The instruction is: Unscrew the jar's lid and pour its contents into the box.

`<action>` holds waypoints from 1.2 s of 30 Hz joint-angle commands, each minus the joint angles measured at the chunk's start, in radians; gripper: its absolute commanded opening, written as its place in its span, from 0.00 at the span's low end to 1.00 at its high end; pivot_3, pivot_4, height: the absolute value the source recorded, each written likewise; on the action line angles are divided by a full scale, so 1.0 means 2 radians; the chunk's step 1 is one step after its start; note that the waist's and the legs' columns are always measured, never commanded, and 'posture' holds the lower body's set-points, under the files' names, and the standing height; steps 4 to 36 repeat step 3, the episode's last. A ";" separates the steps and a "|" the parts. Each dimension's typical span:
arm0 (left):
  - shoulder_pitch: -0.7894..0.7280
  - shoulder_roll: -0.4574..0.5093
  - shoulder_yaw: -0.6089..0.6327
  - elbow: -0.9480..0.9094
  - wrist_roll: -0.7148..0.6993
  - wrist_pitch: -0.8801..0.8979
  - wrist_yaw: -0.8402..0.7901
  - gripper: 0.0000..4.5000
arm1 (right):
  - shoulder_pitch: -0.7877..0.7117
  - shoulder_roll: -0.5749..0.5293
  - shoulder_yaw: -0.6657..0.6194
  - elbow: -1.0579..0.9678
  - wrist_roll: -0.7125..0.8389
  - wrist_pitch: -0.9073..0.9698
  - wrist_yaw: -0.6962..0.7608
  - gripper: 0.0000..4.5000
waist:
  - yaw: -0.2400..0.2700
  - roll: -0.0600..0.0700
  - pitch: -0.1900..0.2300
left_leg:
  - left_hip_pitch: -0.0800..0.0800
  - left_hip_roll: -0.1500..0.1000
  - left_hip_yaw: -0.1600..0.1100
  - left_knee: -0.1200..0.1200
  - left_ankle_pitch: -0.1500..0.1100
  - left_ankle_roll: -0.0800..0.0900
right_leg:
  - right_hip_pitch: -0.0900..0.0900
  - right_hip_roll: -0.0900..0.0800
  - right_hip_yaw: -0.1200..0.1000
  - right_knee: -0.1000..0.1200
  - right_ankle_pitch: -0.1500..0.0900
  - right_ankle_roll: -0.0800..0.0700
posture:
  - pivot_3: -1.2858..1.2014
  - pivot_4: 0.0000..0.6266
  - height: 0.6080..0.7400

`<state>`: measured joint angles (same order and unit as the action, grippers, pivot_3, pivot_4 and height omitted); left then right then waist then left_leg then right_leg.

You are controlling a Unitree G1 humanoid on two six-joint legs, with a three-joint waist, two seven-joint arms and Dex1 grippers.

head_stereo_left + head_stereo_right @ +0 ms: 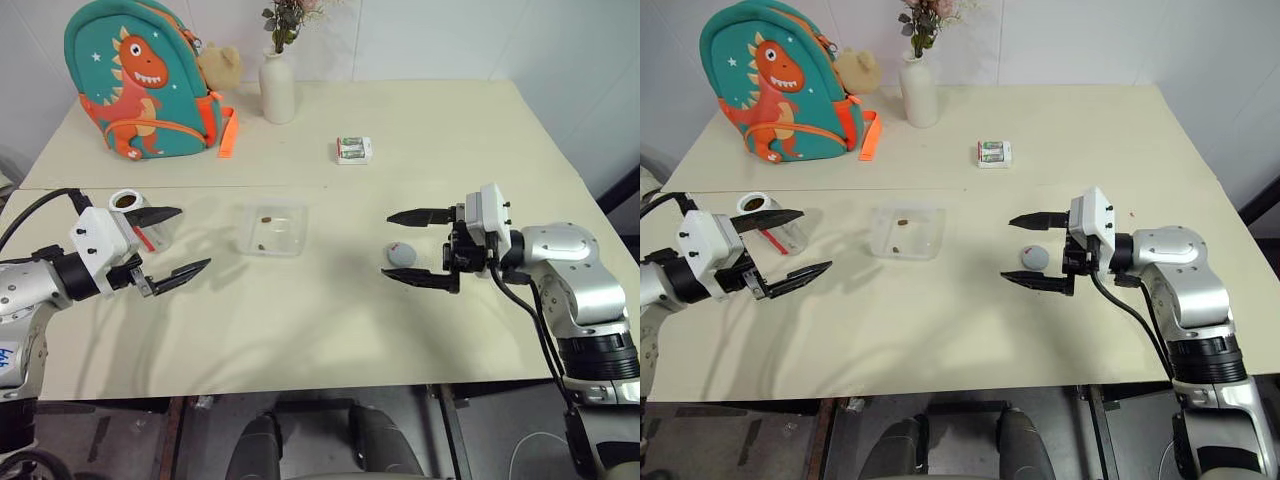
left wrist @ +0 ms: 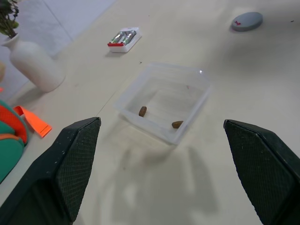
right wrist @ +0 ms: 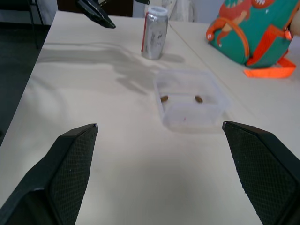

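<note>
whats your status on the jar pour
Both grippers open, holding nothing: left gripper, right gripper. Jar upright on table, lid off, lying by right fingers. Two brown bits in box. Nothing in the way.

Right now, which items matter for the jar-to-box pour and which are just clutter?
Job: jar, lid, box, brown bits in the box.
Clutter: backpack, vase, packet.

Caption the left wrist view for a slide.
Open left pincer faces the box holding two pellets; lid lies beyond.
</note>
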<state>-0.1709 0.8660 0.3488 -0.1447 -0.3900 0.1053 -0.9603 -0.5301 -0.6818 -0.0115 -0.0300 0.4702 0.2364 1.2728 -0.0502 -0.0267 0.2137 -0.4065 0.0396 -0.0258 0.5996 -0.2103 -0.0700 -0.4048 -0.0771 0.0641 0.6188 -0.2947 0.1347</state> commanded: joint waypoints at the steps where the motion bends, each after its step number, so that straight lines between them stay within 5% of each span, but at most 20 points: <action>1: 0.001 0.001 0.004 -0.008 -0.013 -0.003 -0.011 1.00 | 0.017 -0.009 -0.022 -0.034 0.018 0.010 -0.009 1.00 | 0.000 0.000 0.000 | -0.001 0.000 0.000 0.000 0.000 0.000 | -0.001 0.000 0.000 0.001 -0.001 0.000 | 0.52 0.24 1.00; 36: 0.006 0.001 0.006 -0.015 -0.020 0.006 -0.013 1.00 | 0.019 -0.011 -0.024 -0.035 0.019 0.012 -0.012 1.00 | 0.000 0.000 0.000 | -0.001 0.000 0.000 -0.001 0.000 0.000 | -0.003 0.000 0.000 0.003 -0.002 -0.001 | 0.52 0.24 1.00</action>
